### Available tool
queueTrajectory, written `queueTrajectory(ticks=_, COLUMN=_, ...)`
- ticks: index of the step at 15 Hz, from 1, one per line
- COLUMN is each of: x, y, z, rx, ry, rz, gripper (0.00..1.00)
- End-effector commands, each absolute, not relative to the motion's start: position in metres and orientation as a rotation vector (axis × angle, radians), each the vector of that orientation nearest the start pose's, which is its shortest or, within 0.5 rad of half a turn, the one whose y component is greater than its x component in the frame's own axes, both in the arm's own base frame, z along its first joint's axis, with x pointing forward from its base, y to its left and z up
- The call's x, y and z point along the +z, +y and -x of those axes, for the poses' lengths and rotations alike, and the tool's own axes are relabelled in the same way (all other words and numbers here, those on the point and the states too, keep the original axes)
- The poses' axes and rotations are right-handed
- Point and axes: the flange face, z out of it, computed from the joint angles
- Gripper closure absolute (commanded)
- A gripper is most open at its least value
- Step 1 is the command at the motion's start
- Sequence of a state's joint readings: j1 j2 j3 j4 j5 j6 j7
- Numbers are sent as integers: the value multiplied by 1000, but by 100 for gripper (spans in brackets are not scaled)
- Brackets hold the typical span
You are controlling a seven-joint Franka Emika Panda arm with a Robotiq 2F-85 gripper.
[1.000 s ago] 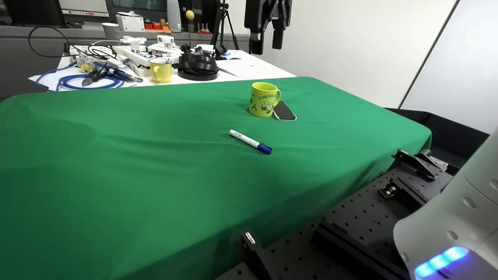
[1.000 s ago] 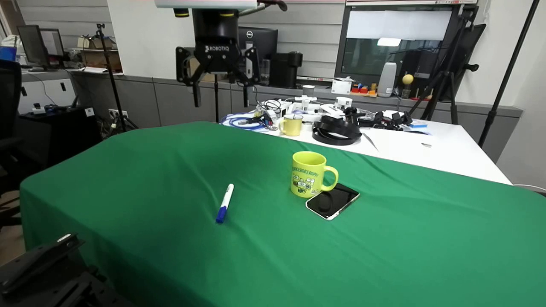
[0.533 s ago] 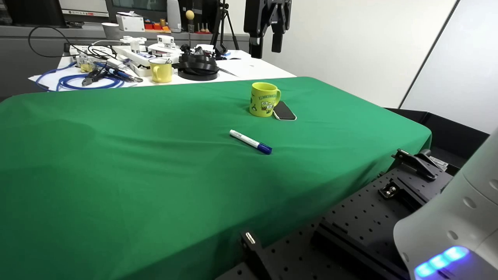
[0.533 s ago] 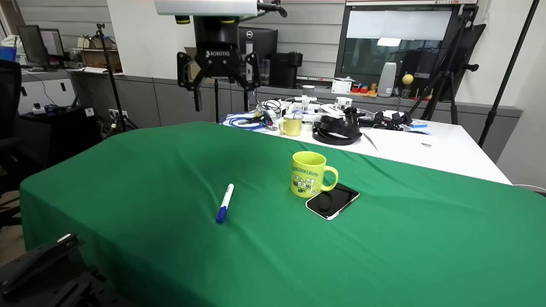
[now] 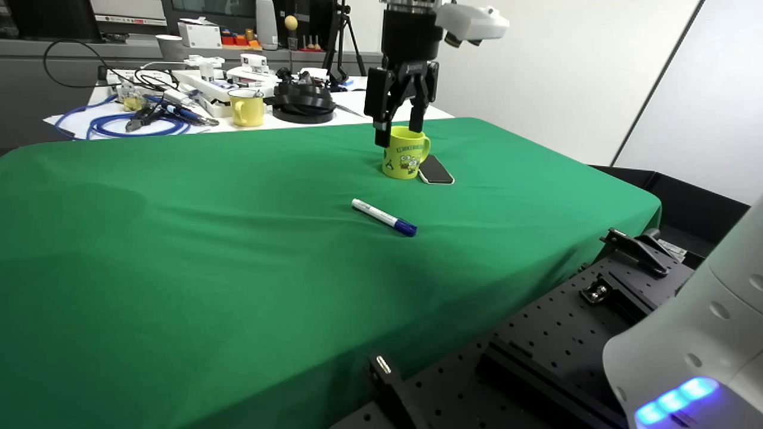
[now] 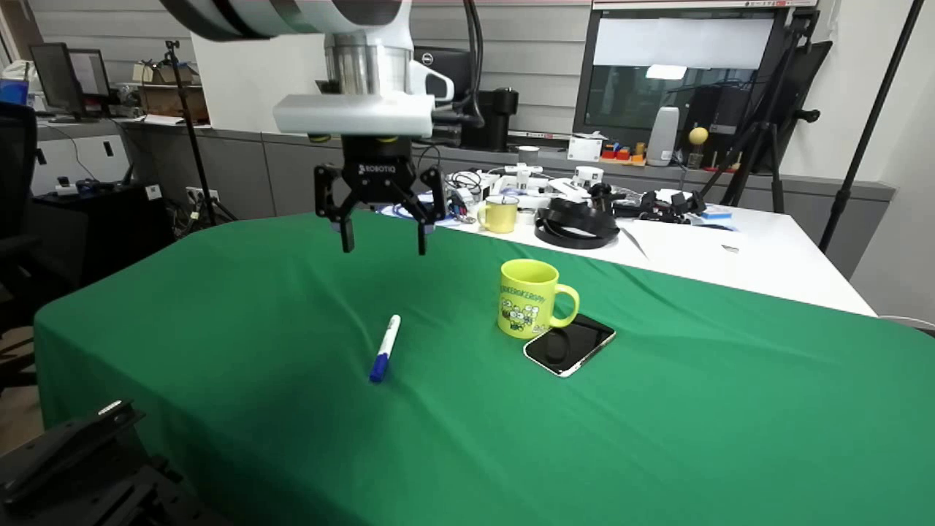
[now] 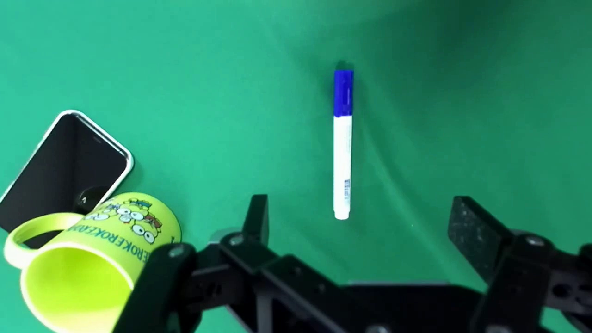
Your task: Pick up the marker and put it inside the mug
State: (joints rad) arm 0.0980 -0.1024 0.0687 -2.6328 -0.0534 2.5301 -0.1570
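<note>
The white marker with a dark blue cap lies flat on the green cloth in both exterior views [image 5: 377, 213] [image 6: 387, 342] and in the wrist view [image 7: 342, 148]. My gripper [image 5: 398, 133] [image 6: 385, 247] hangs fingers down above the cloth, open and empty. In the wrist view the marker's white end points toward the gap between the fingertips [image 7: 360, 208]. The yellow-green mug stands upright in both exterior views [image 5: 400, 161] [image 6: 522, 301]. In the wrist view the mug [image 7: 121, 231] is at lower left, partly hidden by a finger, with no marker inside.
A dark phone [image 5: 437, 171] [image 6: 573, 343] [image 7: 60, 162] lies beside the mug, under its handle. Behind the cloth, a white table holds a paler yellow mug [image 5: 247, 112] [image 6: 500, 215], black straps [image 6: 577, 223], cables and tools.
My open gripper has come down toward the cloth, mostly within the last half second. More of the arm now shows in both exterior views. The marker, mug and phone have not moved.
</note>
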Motion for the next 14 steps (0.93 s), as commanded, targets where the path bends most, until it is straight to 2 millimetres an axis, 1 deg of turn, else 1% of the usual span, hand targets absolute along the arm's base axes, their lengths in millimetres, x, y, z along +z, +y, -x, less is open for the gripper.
queueTrajectory(ticks=1, x=244, y=68, z=-417, rx=79, ry=-525, rz=3147, gripper=0)
queueTrajectory(ticks=2, x=235, y=67, z=-415, rx=149, ry=-523, rz=3138, gripper=0)
queueTrajectory(ticks=3, x=250, y=68, z=-415, rx=85, ry=-557, rz=3129, gripper=0)
queueTrajectory(ticks=5, x=234, y=68, z=-412, rx=144, ry=-555, rz=3124, gripper=0)
queueTrajectory(ticks=7, x=231, y=67, z=-412, rx=157, ry=-555, rz=3123, gripper=0)
queueTrajectory(ticks=10, x=231, y=68, z=-413, rx=154, ry=-555, rz=3123, gripper=0)
queueTrajectory(ticks=14, x=210, y=70, z=-415, rx=133, ry=-557, rz=3116, gripper=0)
